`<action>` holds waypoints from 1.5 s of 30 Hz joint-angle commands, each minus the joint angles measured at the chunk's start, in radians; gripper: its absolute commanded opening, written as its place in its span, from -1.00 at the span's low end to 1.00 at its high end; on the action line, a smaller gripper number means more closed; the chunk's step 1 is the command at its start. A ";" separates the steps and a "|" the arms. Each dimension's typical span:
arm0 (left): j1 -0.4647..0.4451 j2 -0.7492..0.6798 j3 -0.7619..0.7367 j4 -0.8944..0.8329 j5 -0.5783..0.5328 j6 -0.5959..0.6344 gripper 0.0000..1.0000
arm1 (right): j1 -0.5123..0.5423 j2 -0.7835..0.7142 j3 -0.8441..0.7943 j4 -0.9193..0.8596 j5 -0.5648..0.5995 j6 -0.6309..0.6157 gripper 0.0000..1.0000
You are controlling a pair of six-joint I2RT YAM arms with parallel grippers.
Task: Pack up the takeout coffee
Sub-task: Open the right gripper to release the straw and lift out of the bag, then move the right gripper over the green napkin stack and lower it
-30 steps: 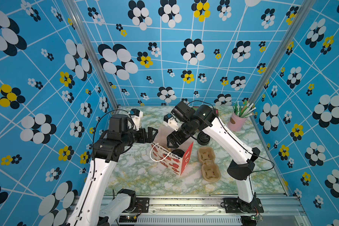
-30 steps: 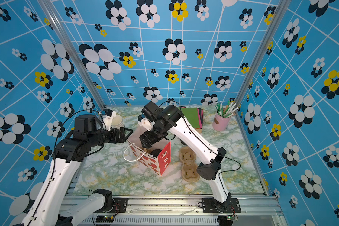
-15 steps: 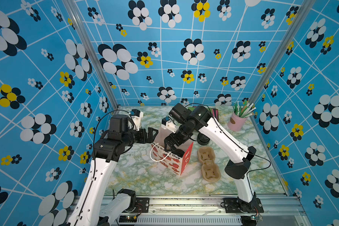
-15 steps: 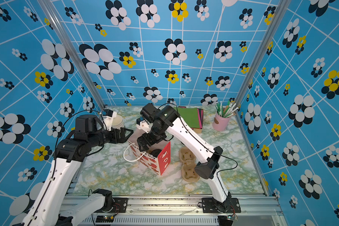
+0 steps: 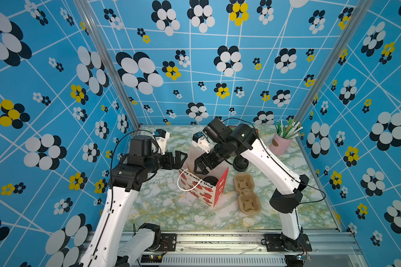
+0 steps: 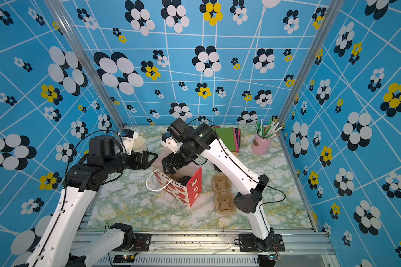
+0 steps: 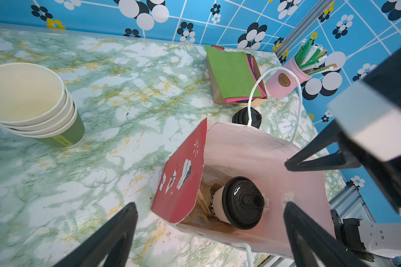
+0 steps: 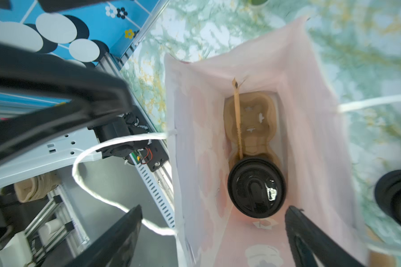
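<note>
The takeout coffee, a white cup with a black sip lid, stands in a brown cardboard carrier at the bottom of the red-and-pink paper bag. Its lid shows through the bag's mouth in both top views. My right gripper hangs open just above the bag's mouth, over the cup and holding nothing. My left gripper stands open by the bag's left rim, apart from the cup. A wooden stirrer leans inside the bag.
A nested stack of cream-and-green cups stands at the back left. A stack of black lids sits behind the bag. Another cardboard carrier lies to the bag's right. A box of coloured napkins and a pink pot of straws stand at the back right.
My right gripper's jaws have spread a little wider and it has shifted slightly left above the bag. The left arm and the bag have not moved.
</note>
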 commanded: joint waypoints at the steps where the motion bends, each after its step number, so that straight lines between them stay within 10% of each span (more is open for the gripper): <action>1: 0.010 -0.008 -0.010 0.013 0.012 -0.002 0.99 | 0.009 -0.142 -0.025 0.060 0.168 -0.016 0.94; 7: 0.010 -0.005 0.001 0.002 0.009 0.005 0.99 | -0.013 -0.369 -0.281 0.223 0.411 -0.030 0.98; 16: 0.012 -0.002 0.018 -0.003 -0.001 -0.001 0.99 | -0.299 -0.596 -0.718 0.536 0.414 0.115 0.88; 45: 0.011 -0.007 0.000 -0.021 -0.016 -0.004 1.00 | -0.439 0.365 -0.187 0.565 0.420 0.075 -0.02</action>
